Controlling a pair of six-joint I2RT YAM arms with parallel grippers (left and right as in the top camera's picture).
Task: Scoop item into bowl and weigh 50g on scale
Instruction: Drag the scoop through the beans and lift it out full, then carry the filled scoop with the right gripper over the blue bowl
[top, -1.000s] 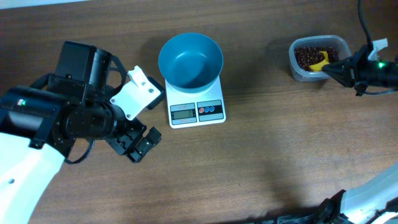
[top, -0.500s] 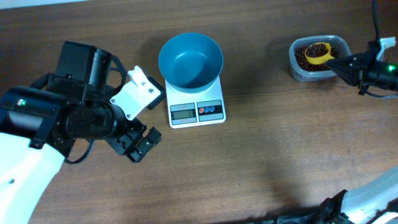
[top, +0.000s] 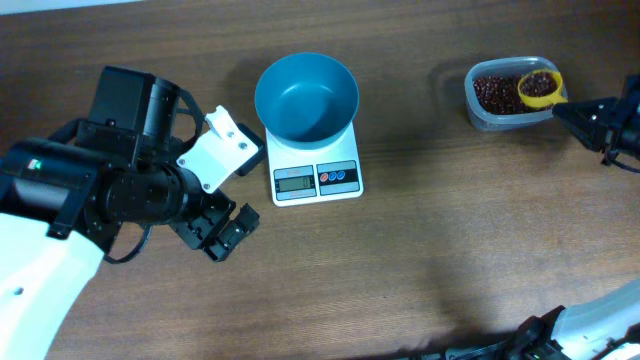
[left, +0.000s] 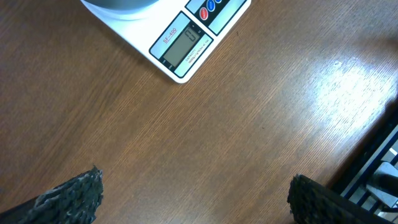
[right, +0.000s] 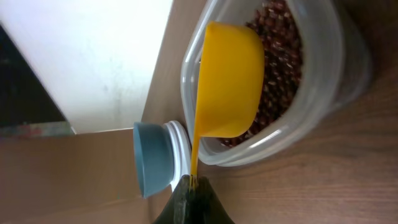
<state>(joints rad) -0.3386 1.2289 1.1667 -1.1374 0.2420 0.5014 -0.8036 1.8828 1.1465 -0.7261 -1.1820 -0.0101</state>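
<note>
The blue bowl (top: 306, 97) stands empty on the white scale (top: 316, 176) at the table's middle back. The scale's display also shows in the left wrist view (left: 180, 48). The reddish-brown beans (top: 497, 90) lie in a clear tub (top: 478, 112) at the back right. My right gripper (top: 578, 112) is shut on the handle of the yellow scoop (top: 539, 87), which holds beans above the tub's right end; in the right wrist view the scoop (right: 227, 81) hangs over the beans (right: 278, 68). My left gripper (top: 222, 232) is open and empty left of the scale.
The left arm's bulk (top: 110, 180) fills the left side of the table. The wooden table (top: 400, 260) stretches out in front of the scale. The table's edge and a dark frame (left: 379, 162) show in the left wrist view.
My right gripper has lifted the yellow scoop out of the beans and drawn it rightward, over the tub's right end. The left arm has not moved.
</note>
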